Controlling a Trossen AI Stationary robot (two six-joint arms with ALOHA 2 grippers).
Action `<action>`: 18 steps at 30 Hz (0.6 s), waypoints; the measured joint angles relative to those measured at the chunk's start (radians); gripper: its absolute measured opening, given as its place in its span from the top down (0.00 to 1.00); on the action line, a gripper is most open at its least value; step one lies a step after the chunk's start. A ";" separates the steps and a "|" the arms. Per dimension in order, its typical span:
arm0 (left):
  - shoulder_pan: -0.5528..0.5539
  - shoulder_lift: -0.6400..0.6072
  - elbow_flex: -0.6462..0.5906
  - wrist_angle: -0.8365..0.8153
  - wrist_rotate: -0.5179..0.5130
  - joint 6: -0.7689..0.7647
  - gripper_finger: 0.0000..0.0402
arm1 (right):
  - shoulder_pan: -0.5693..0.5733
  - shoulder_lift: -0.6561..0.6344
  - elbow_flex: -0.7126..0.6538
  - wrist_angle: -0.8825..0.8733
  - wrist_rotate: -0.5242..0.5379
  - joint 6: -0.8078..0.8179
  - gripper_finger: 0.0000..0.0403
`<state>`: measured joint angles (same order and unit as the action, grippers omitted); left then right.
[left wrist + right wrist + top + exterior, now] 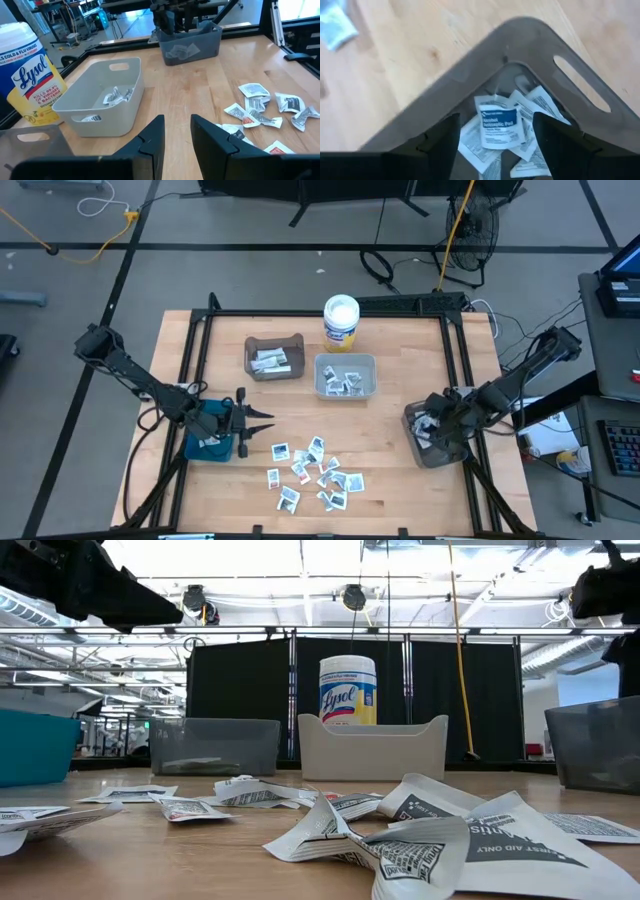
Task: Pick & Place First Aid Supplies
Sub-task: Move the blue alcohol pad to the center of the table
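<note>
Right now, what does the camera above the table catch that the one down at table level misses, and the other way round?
Only the high view shows both arms whole: the left gripper beside the teal bin, and the right gripper open above the grey bin, which has packets inside. It also looks down into every bin.

Only the low view reads the Lysol label on the white tub and shows the ceiling lights beyond the table.

Both share the loose packets on the wooden table, the white bin and the tub.

The wooden table (pixel 400 470) carries four bins, a tub and loose packets (pixel 315 473).
</note>
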<state>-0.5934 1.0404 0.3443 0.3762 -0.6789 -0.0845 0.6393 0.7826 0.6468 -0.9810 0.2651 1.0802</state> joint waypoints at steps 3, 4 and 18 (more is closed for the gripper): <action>0.000 0.000 0.000 0.031 0.000 0.006 0.76 | 0.000 -0.045 0.000 0.081 0.024 -0.052 0.41; 0.000 0.000 0.000 0.039 0.000 0.008 0.76 | -0.001 -0.057 0.000 0.128 0.026 -0.081 0.41; 0.000 0.000 0.000 0.045 0.000 0.023 0.76 | -0.015 0.167 0.001 1.005 -0.008 -0.717 0.42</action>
<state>-0.5934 1.0404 0.3443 0.4213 -0.6792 -0.0616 0.6247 0.9498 0.6476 0.0241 0.2566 0.3630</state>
